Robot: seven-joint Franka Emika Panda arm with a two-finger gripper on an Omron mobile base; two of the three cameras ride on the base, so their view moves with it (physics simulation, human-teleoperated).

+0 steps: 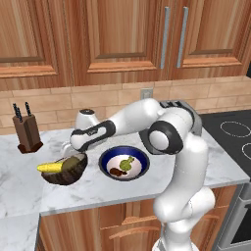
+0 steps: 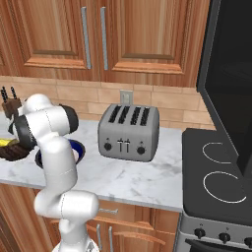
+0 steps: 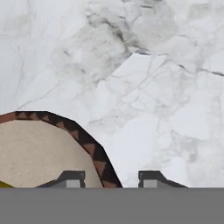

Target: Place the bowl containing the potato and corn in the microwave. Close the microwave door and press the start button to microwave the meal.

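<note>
The dark-brown bowl (image 1: 66,172) sits on the marble counter at the left, with the yellow corn (image 1: 50,167) and the olive-brown potato (image 1: 74,162) in it. My gripper (image 1: 70,153) reaches down at the bowl's far rim. In the hand view the gripper (image 3: 110,179) is open, its two fingertips (image 3: 70,178) on either side of the patterned rim of the bowl (image 3: 97,155), one inside and one outside. A gap still shows beside the rim. The microwave door (image 2: 231,74) stands open at the far right; the microwave's box is out of view.
A blue-rimmed bowl (image 1: 124,163) with small food bits sits just right of the brown bowl. A knife block (image 1: 28,131) stands at the back left. The toaster (image 2: 129,132) is against the wall, and the stove (image 2: 216,182) lies to the right.
</note>
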